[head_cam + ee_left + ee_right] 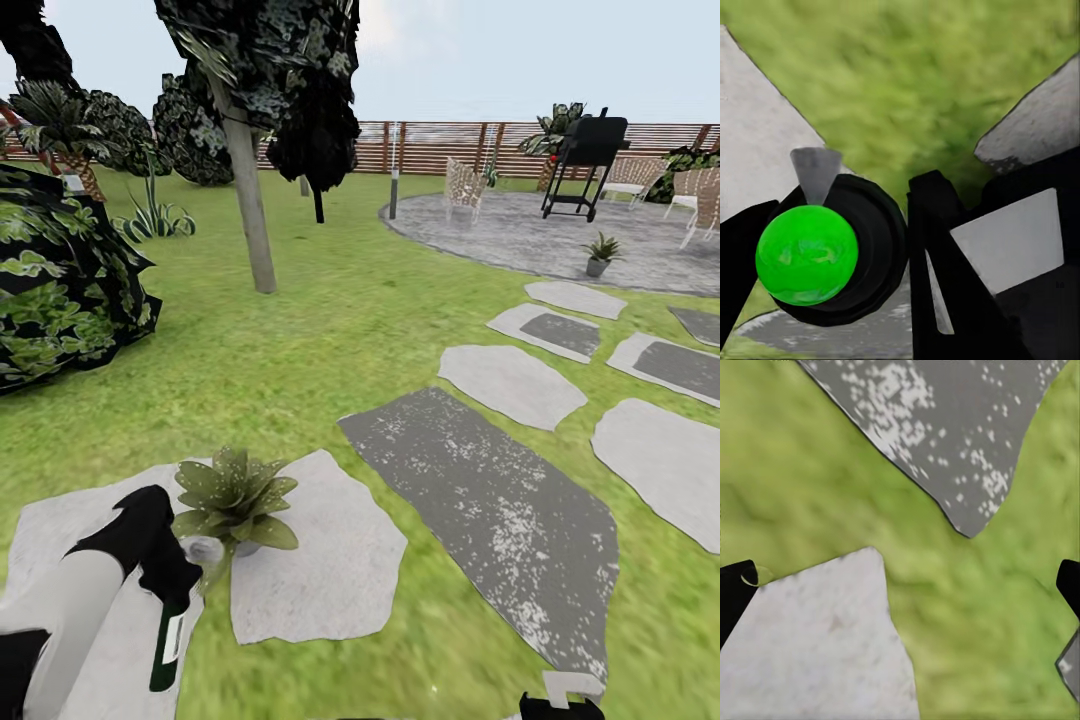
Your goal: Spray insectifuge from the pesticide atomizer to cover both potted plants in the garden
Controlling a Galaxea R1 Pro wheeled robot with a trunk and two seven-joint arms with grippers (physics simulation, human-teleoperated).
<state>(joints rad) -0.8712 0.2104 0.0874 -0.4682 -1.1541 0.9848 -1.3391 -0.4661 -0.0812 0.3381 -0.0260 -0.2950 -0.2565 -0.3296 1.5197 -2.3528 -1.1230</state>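
The left claw (170, 590) is closed around the pesticide atomizer (168, 640), which hangs with its dark green body and white label pointing down toward the pale stepping stone (320, 570). In the left wrist view the bottle's top shows as a bright green spot (807, 255) set in a black ring. The nearer potted plant (233, 497) stands on that stone, just beside the claw. The step in hand looks like spraying this plant: it calls for turning the nozzle at the rosette and sweeping across every leaf. The 2nd potted plant (600, 250) sits well apart on the round paved patch (520, 235), so it needs a drive over. The right claw (900, 585) hangs over grass, fingertips wide apart, empty
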